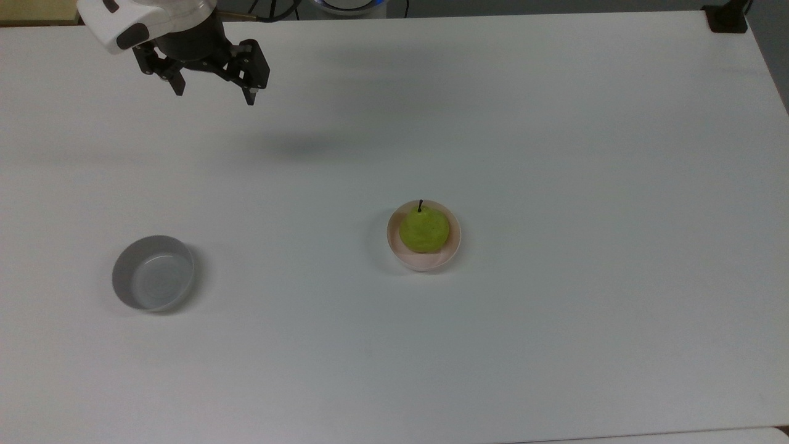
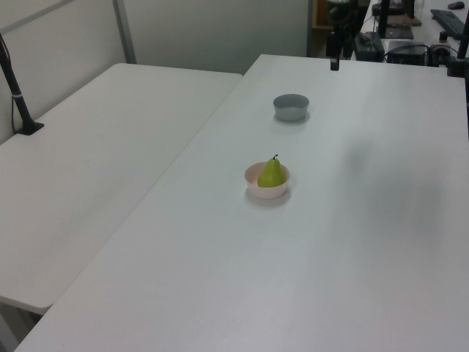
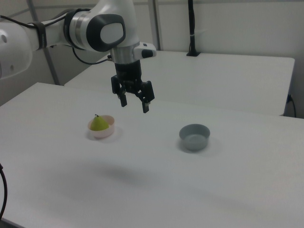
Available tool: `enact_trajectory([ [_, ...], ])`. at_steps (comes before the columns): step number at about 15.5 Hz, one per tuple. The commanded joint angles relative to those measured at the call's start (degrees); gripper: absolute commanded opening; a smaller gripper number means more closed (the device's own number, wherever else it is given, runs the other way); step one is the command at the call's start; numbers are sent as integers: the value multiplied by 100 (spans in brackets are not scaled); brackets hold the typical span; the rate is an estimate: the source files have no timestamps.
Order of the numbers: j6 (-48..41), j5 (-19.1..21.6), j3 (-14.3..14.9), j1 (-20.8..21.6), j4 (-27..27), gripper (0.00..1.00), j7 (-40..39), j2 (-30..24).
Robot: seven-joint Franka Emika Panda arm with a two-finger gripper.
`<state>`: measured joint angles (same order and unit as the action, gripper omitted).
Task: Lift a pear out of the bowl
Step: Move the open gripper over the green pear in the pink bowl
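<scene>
Lab: white tables (image 2: 110, 147), robot arm (image 3: 71, 28)

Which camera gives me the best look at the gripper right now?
The right view: the gripper hangs whole and side-on, fingers open, above the table. The top view catches it at the top edge.

You see a yellow-green pear (image 1: 424, 230), pale pink glossy bowl (image 1: 412, 259), grey round bowl (image 1: 152, 272), plain white surface (image 1: 555, 154), black end effector (image 1: 214, 94).
</scene>
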<state>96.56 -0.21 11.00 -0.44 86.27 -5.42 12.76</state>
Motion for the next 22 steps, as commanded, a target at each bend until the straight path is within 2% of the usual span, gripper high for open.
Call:
enact_trajectory([
  [1, -102, -84, 155, 113, 101, 100, 42, -169],
  [9, -41, -23, 166, 210, 101, 100, 50, -108],
  [12, 47, 73, 665, 876, 83, 100, 59, 41],
  [13, 160, 170, 736, 1061, 74, 100, 59, 94],
  [15, 494, 311, 737, 1334, 83, 100, 94, 173],
  [19, 601, 592, 746, 1923, 74, 100, 138, 341],
  [22, 811, 601, 737, 2319, 74, 100, 260, 489],
])
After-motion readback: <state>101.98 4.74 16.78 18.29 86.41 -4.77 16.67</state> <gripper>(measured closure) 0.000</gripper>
